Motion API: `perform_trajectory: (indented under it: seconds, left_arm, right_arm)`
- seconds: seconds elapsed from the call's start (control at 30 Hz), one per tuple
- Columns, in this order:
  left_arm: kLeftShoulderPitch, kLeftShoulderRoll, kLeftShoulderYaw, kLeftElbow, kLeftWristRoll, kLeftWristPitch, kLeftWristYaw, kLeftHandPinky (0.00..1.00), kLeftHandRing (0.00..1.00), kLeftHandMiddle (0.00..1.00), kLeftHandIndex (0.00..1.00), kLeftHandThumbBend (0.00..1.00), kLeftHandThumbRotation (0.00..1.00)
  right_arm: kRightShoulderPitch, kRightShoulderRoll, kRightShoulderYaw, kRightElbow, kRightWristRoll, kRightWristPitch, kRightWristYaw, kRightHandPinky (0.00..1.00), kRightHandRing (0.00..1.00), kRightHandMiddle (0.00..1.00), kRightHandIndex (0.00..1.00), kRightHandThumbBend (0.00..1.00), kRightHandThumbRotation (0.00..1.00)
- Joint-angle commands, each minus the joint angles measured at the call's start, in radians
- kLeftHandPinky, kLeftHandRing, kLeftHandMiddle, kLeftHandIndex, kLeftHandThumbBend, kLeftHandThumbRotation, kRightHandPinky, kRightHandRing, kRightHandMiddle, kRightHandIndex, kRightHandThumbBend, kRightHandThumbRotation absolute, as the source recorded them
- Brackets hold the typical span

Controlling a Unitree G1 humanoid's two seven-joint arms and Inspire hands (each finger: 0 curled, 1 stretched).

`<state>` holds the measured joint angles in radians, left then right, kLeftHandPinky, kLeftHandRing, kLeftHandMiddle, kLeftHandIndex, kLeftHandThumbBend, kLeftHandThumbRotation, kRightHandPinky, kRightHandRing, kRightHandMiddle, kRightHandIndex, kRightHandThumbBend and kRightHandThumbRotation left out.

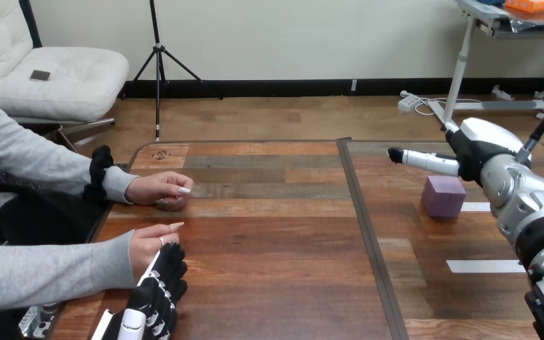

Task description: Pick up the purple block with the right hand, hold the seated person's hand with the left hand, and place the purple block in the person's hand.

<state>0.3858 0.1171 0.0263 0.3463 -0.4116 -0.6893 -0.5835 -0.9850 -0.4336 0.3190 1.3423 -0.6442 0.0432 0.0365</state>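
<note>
The purple block (444,196) stands on the right half of the wooden table (276,234). My right hand (476,152) hovers just above and behind it, apart from it, with a straight finger (419,159) pointing left. Nothing is in that hand. At the lower left my left hand (157,289) lies with straight fingers, and its fingertips (173,256) touch the underside of the person's nearer hand (149,244). I see no finger curled round that hand. The person's farther hand (159,188) rests loosely closed on the table.
A dark seam (368,241) runs front to back between the two tabletop halves. Two white tape strips (485,265) lie on the right half, one just beside the block. The person's grey-sleeved forearms reach in over the table's left edge.
</note>
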Motion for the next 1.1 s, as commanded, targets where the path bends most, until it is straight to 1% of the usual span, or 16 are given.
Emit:
perform_trajectory:
  seconds: [0.0,0.37,0.47,0.57,0.67,0.77,0.87,0.97,1.07]
  left_arm:
    - [-0.077,-0.033,0.023,0.012,-0.018,-0.038,-0.016,1.00,1.00,0.99,0.96,0.67,1.00]
    - [-0.097,-0.034,0.033,0.050,-0.028,-0.066,-0.047,1.00,1.00,0.99,0.95,0.71,1.00]
    - [-0.103,-0.031,0.035,0.058,-0.030,-0.065,-0.057,1.00,1.00,0.99,0.95,0.73,1.00]
    - [-0.108,-0.036,0.040,0.067,-0.033,-0.069,-0.065,1.00,1.00,0.99,0.95,0.74,1.00]
    - [-0.113,-0.037,0.044,0.074,-0.036,-0.068,-0.074,1.00,1.00,0.99,0.95,0.75,1.00]
    - [-0.117,-0.033,0.046,0.078,-0.036,-0.065,-0.085,1.00,1.00,0.99,0.95,0.76,1.00]
    - [-0.117,-0.039,0.052,0.079,-0.015,-0.077,-0.064,1.00,1.00,0.99,0.94,0.77,1.00]
    - [-0.119,-0.035,0.053,0.079,-0.016,-0.074,-0.070,1.00,1.00,0.99,0.94,0.77,1.00]
    - [-0.117,-0.037,0.053,0.073,-0.013,-0.069,-0.066,1.00,1.00,0.98,0.94,0.76,1.00]
  right_arm:
    - [-0.107,-0.016,0.018,-0.002,-0.006,0.002,-0.013,0.99,1.00,1.00,1.00,0.93,0.99]
    - [-0.091,-0.018,0.034,0.001,-0.002,-0.010,-0.029,1.00,1.00,1.00,1.00,0.95,0.98]
    - [-0.088,-0.017,0.031,0.001,0.005,-0.012,-0.027,1.00,1.00,1.00,1.00,0.95,0.98]
    - [-0.084,-0.019,0.041,0.002,-0.003,-0.017,-0.024,1.00,1.00,1.00,1.00,0.95,0.99]
    - [-0.078,-0.018,0.038,0.001,0.002,-0.023,-0.028,1.00,1.00,1.00,1.00,0.96,0.99]
    - [-0.075,-0.013,0.038,0.002,0.004,-0.016,-0.024,0.99,1.00,1.00,1.00,0.96,1.00]
    - [-0.072,-0.010,0.041,0.005,0.003,-0.013,-0.016,0.99,1.00,1.00,1.00,0.97,1.00]
    - [-0.066,-0.007,0.037,0.004,0.010,-0.019,-0.017,0.97,1.00,1.00,1.00,0.97,1.00]
    - [-0.059,0.000,0.012,0.006,0.038,-0.013,-0.003,0.95,1.00,1.00,0.99,0.97,0.99]
